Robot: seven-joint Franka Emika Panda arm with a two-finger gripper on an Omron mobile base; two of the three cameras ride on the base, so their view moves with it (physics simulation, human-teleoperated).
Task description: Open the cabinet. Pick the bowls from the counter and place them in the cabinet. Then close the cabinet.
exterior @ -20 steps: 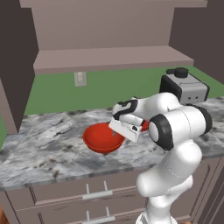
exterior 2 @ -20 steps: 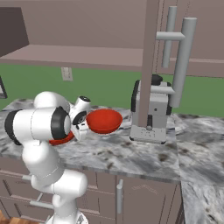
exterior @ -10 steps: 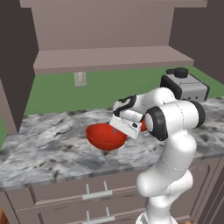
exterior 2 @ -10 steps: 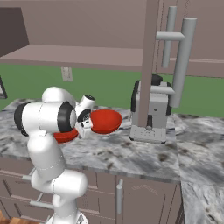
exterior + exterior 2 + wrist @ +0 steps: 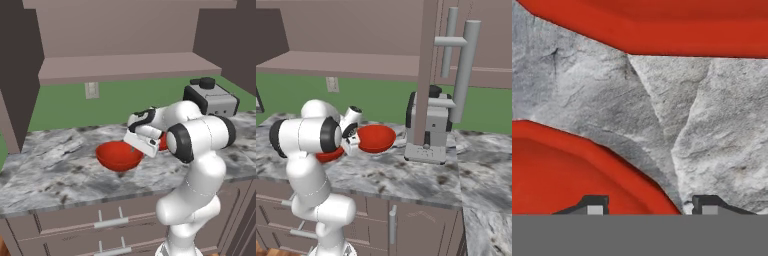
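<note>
You have the gripper (image 5: 648,204) low over the tabletop (image 5: 55,170), at the rim of one red bowl (image 5: 119,155) that sits near the middle of the slab, between front and back edges. In the hand view its two fingertips (image 5: 595,204) straddle that bowl's rim, one tip over the red inside and the other over the marbled stone, with a gap between them (whether they already press the rim, you cannot tell). The second red bowl (image 5: 662,27) lies just beyond, apart from the first, with bare stone between them; in the right base view it (image 5: 375,138) shows beside the coffee machine (image 5: 428,125), towards the back edge. Above, the cabinet (image 5: 125,65) stands open, its shelf bare, and one door (image 5: 428,70) with a grey bar handle (image 5: 466,70) swings out over the machine.
</note>
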